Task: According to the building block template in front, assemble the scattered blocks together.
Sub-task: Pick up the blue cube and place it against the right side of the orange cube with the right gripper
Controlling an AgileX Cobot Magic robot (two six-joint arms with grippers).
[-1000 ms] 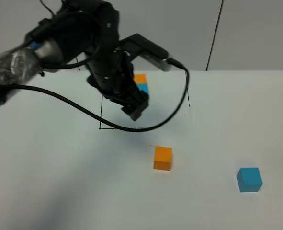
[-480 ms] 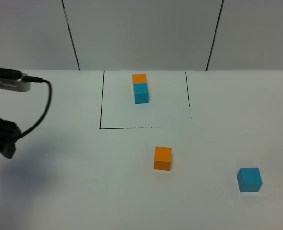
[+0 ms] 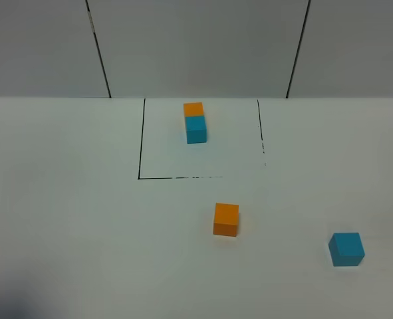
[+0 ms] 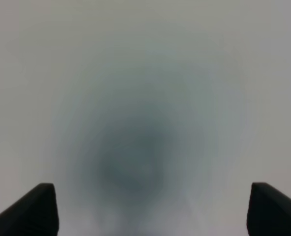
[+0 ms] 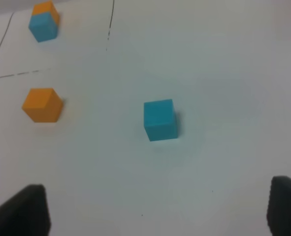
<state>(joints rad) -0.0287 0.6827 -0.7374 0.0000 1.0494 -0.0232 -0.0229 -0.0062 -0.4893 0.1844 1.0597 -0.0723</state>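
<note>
The template (image 3: 195,123), a small orange cube joined to a cyan cube, stands inside a black outlined square at the back; it also shows in the right wrist view (image 5: 43,22). The loose orange cube (image 3: 226,219) lies in front of the square, also visible in the right wrist view (image 5: 42,104). The loose cyan cube (image 3: 346,249) lies apart at the front right, also in the right wrist view (image 5: 160,119). Neither arm shows in the exterior view. My left gripper (image 4: 150,211) is open over blurred bare table. My right gripper (image 5: 155,209) is open, short of the cyan cube.
The black outlined square (image 3: 139,146) marks the white table (image 3: 83,232) at the back middle. A grey panelled wall (image 3: 196,46) rises behind the table.
My left arm has swung away from above the square to the left and out of the exterior view. The cubes and template have not moved.
</note>
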